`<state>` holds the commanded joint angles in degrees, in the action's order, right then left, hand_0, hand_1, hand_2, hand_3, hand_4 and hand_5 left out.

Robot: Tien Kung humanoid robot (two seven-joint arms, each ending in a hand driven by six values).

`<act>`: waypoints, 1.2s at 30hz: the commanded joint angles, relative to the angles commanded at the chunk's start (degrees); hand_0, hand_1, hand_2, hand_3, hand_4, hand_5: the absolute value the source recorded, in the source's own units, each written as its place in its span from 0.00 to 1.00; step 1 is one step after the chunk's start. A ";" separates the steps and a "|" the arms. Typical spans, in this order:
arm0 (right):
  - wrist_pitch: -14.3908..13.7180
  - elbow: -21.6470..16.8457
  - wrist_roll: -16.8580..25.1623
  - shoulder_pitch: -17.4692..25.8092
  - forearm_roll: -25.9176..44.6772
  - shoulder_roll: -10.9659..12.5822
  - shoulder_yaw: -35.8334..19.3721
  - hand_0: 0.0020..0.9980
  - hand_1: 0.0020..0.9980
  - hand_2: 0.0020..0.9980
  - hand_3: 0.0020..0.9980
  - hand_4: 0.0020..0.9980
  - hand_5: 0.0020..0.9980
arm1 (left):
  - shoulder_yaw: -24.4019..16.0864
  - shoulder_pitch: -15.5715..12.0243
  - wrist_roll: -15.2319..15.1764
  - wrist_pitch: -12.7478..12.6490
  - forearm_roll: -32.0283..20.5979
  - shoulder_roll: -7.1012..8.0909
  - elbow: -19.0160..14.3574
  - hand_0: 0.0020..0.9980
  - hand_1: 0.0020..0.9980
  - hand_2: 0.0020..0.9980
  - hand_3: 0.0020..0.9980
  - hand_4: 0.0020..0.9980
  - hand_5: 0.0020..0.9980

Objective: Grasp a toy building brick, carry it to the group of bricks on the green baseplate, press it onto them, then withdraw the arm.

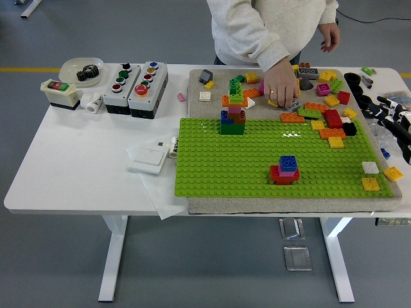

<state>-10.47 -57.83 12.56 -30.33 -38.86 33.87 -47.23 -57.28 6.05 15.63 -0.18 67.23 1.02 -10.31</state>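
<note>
The green baseplate (218,167) lies on a grey mat. A low group of bricks (284,171), red and pink with a blue one on top, stands on its middle right. A taller mixed stack (233,110) rises at its back edge. Many loose bricks (327,117) lie on the mat behind and to the right. A person's hand (280,86) rests down among them; the other hand (329,35) hangs in the air. My right hand (393,119) is at the right edge beside the mat, black fingers spread, holding nothing. My left arm is out of sight.
A white brick (370,167) and yellow bricks (370,184) sit at the baseplate's right end. On the left of the table are two button boxes (136,82), a switch box (59,94), a bowl (72,64) with a gear, and a white plate (150,156) on paper.
</note>
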 joint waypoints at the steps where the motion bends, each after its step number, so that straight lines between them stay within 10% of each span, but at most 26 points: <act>1: -0.04 0.01 -0.04 -0.01 0.00 -0.01 -0.03 0.92 0.86 0.87 0.92 1.00 0.72 | 0.13 0.05 -0.02 0.01 -0.15 0.03 0.00 0.78 0.71 0.65 0.56 0.59 0.61; 22: -0.76 0.01 -0.14 -0.41 -2.44 0.05 -0.44 0.92 0.85 0.87 0.91 1.00 0.70 | -0.20 0.53 0.11 0.00 0.04 0.14 0.00 0.78 0.72 0.65 0.56 0.59 0.61; 34: -0.01 0.24 -1.97 0.34 -22.10 0.69 -1.38 0.91 0.85 0.86 0.91 1.00 0.65 | -0.18 0.69 0.14 0.03 0.10 0.19 0.00 0.78 0.72 0.65 0.56 0.59 0.61; 36: 0.47 0.40 -1.85 0.40 -26.56 0.96 -1.32 0.90 0.82 0.83 0.89 1.00 0.47 | -0.20 0.73 0.14 0.03 0.12 0.22 0.00 0.78 0.72 0.65 0.56 0.59 0.61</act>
<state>-10.00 -57.43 10.71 -29.93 -65.42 34.83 -48.55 -57.48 6.78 15.77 -0.14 67.36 1.24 -10.31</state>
